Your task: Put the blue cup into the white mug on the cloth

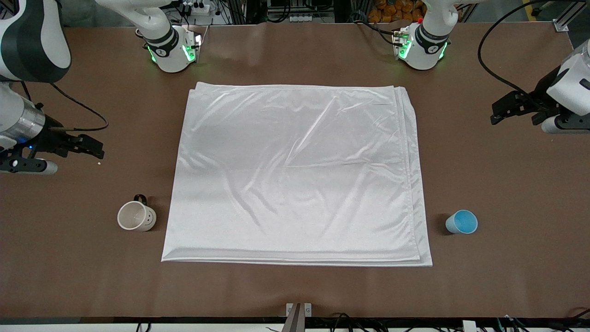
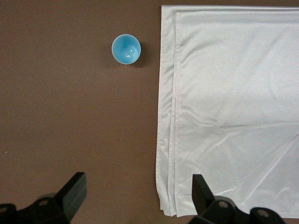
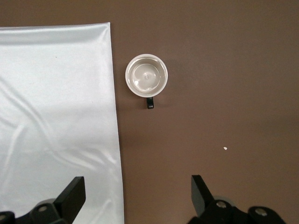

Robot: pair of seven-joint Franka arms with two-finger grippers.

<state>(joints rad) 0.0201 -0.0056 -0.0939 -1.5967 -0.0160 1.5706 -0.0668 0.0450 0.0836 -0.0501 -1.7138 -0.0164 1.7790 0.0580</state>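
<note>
Currently the blue cup (image 1: pixel 461 222) stands upright on the bare brown table (image 1: pixel 295 290), just off the cloth's edge toward the left arm's end and level with the cloth's nearer part. A narrow strip of tabletop separates cup and cloth; open table lies all around the cup on its remaining sides. In the left wrist view the cup (image 2: pixel 126 49) shows its bright blue inside, apart from the layered cloth edge (image 2: pixel 168 116).

The white mug (image 1: pixel 136 216) sits upright on the table off the cloth's edge toward the right arm's end, about as near the front camera as the cup, its dark handle turned away from that camera. In the right wrist view the mug (image 3: pixel 146 75) is close to the cloth (image 3: pixel 56 121) but not touching it. A small white speck (image 3: pixel 225 149) lies on the table well apart from the mug.

The cloth (image 1: pixel 297 175) lies flat in the table's middle, lightly wrinkled, with nothing on it.

The left gripper (image 1: pixel 511 108) hangs over bare table at its own end, fingers spread wide and holding nothing. The right gripper (image 1: pixel 85 146) hangs over bare table at its end, likewise wide and holding nothing.
</note>
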